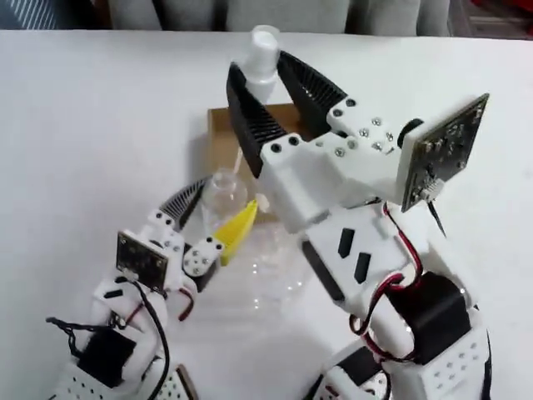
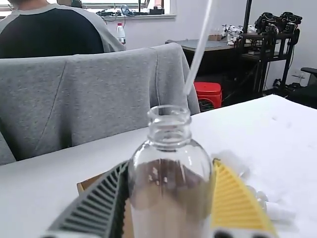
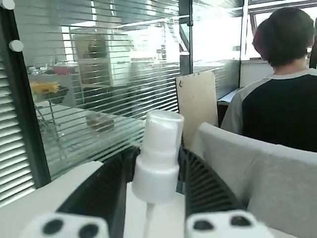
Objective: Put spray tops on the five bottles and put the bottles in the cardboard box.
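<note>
1. The clear bottle (image 2: 168, 183) stands upright with its mouth open and no top on it, in front of the cardboard box (image 1: 218, 137).
2. The spray top (image 3: 157, 148) hangs well above the bottle. Its thin dip tube (image 2: 198, 49) slants down and ends just above the rim, near one edge of the mouth and not inside.
3. The left claw (image 1: 221, 207) is closed on the bottle's body, with the ribbed black finger on one side and the yellow one on the other.
4. The right claw (image 1: 263, 73) is closed on the collar of the spray top, and the nozzle rises above its fingers.
5. Both arms reach over the white bench (image 1: 100, 108), and the box sits on it just behind them.
6. Risks, as I judge them:
   - The tube tip sits off-centre, so lowering the top straight down could catch the tip on the rim and bend the tube or send it outside the neck.
   - The tube is slanted, so the collar may land crooked and fail to seat.
   - The bottle is smooth and held only at its sides, so downward pressure could make it slide or tip in the left claw.
</note>
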